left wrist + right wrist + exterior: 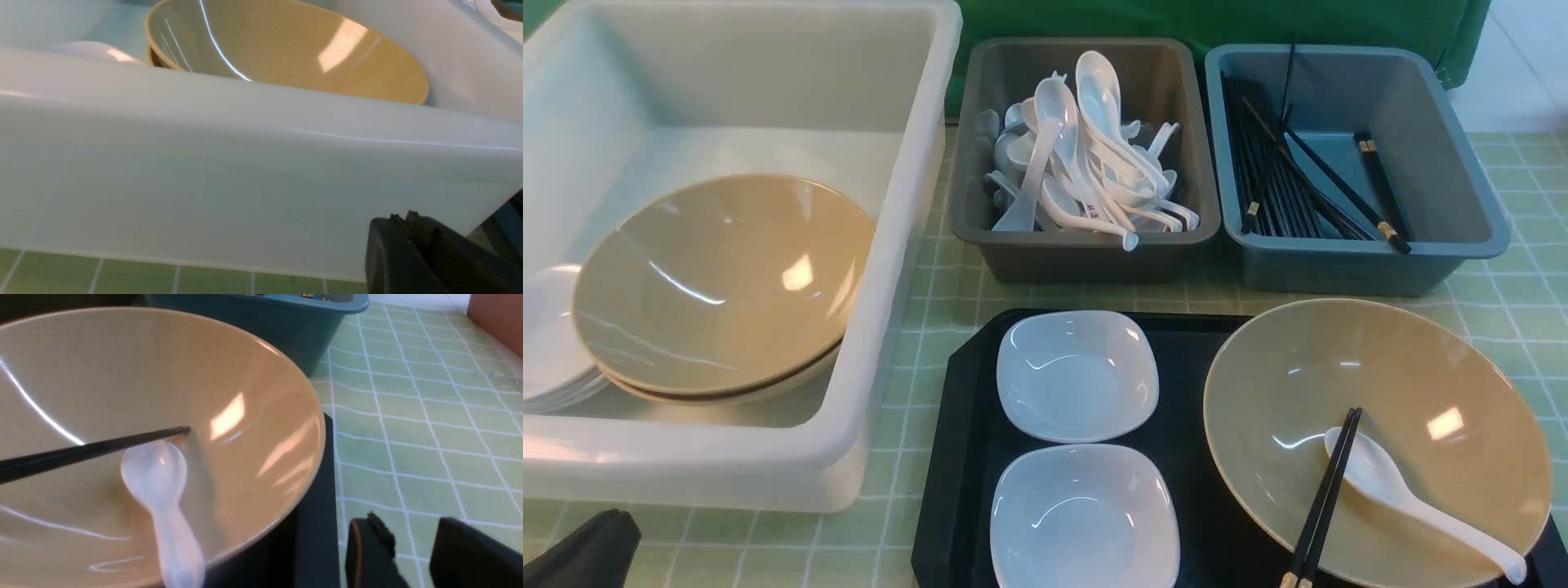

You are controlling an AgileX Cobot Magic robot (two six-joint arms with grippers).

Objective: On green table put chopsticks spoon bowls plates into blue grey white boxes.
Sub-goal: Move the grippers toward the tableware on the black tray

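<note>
A tan bowl point(1376, 437) sits on the black tray point(964, 457), holding a white spoon point(1413, 502) and black chopsticks point(1323, 502). Two white square plates point(1076, 376) point(1085, 516) lie on the tray's left half. The white box point(727, 98) holds stacked tan bowls point(723, 282) and white plates point(547, 343). The grey box point(1086, 245) holds spoons, the blue box point(1364, 261) holds chopsticks. My left gripper point(402, 218) is shut and empty, just outside the white box's near wall point(245, 179). My right gripper point(412, 526) is open above the cloth beside the tray; the bowl point(122, 375), spoon point(163, 490) and chopsticks point(90, 451) show there.
A green checked cloth point(1519, 286) covers the table. The three boxes stand in a row along the back. A green backdrop point(1176, 20) hangs behind them. The left gripper's dark tip point(580, 551) shows at the near left corner.
</note>
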